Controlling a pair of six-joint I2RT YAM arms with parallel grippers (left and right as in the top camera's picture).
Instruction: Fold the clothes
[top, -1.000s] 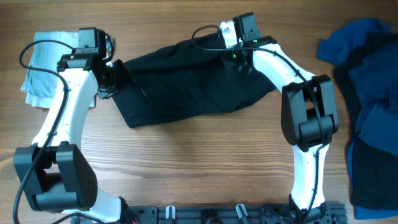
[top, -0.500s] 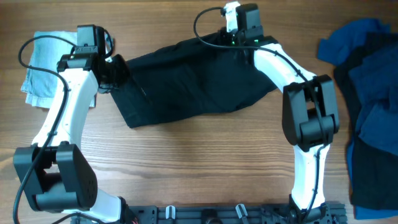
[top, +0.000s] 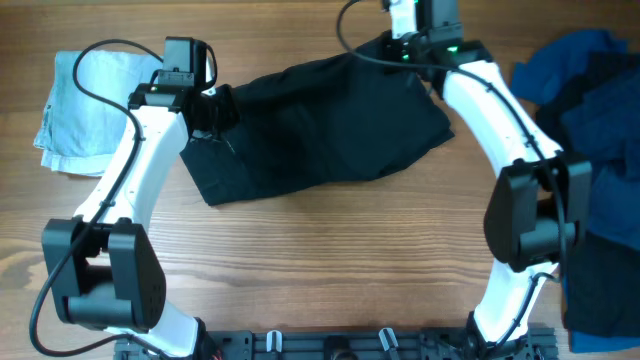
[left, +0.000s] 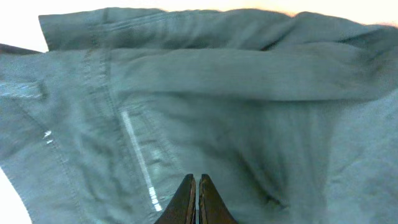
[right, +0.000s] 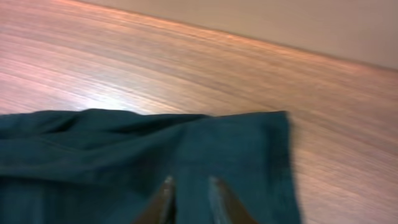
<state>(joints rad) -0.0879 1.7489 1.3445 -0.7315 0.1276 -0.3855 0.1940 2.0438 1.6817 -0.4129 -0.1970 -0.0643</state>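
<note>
Overhead was evenly lit and sharp, barely any shadows. Both wrist shots were blurry, with glare on the table (right: 124, 93) and a blown-out top edge on the left.

The black shorts (top: 320, 125) are matt woven cloth with stitched seams. The pale blue piece (top: 85, 100) looks like faded denim, and the blue garments (top: 600, 150) are soft matt cloth. The table (top: 330, 260) is smooth, grained wood with a faint sheen. The left arm (top: 140, 175) and right arm (top: 490, 95) have smooth, slightly glossy white plastic shells.
</note>
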